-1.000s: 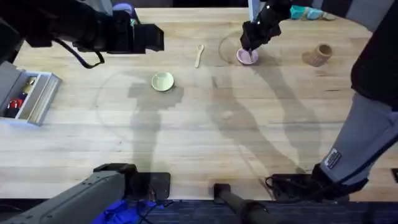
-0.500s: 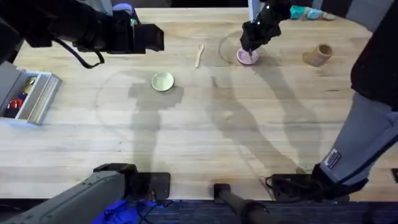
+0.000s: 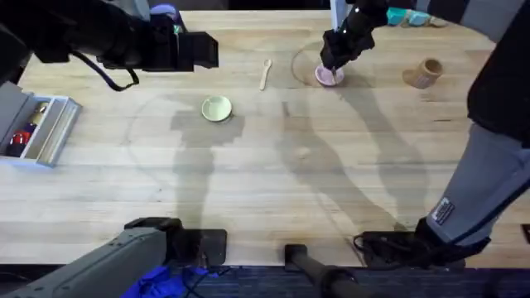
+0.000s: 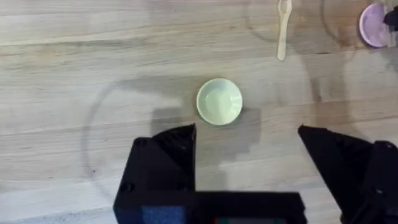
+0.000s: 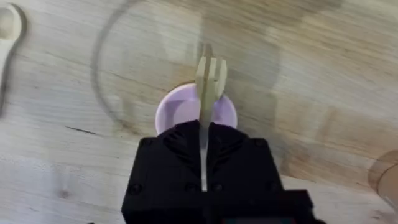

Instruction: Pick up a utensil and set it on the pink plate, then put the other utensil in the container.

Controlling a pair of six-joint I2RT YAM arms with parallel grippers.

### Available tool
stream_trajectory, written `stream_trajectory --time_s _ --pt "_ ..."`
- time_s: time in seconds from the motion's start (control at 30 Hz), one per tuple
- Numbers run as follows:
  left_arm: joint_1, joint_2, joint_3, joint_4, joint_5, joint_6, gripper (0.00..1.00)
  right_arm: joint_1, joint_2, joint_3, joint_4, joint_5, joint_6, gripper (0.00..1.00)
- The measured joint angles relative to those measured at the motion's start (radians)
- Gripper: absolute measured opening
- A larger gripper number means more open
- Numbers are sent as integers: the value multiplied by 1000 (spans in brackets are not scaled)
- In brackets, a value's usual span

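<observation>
fork pinched in right end effector over pink plate

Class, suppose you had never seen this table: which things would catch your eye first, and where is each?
First, the right pincer at the table's far side, shut on the wooden fork above the pink plate. Next, the wooden spoon lying to the plate's left, and the open left pincer hovering over a yellow-green dish.
</observation>
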Motion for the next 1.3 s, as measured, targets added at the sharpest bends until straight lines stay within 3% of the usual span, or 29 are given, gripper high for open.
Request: stream_trajectory --time_s 0.67,1.17,1.23,1.3 --pt "0 0 0 0 0 0 994 0 0 0 0 0 0 164" --pt "0 0 0 0 0 0 994 0 0 22 -23 3 -1 178" --pt "0 0 0 0 0 0 994 0 0 43 -26 8 -1 222" --pt "0 0 0 0 0 0 994 0 0 63 -29 25 -3 400"
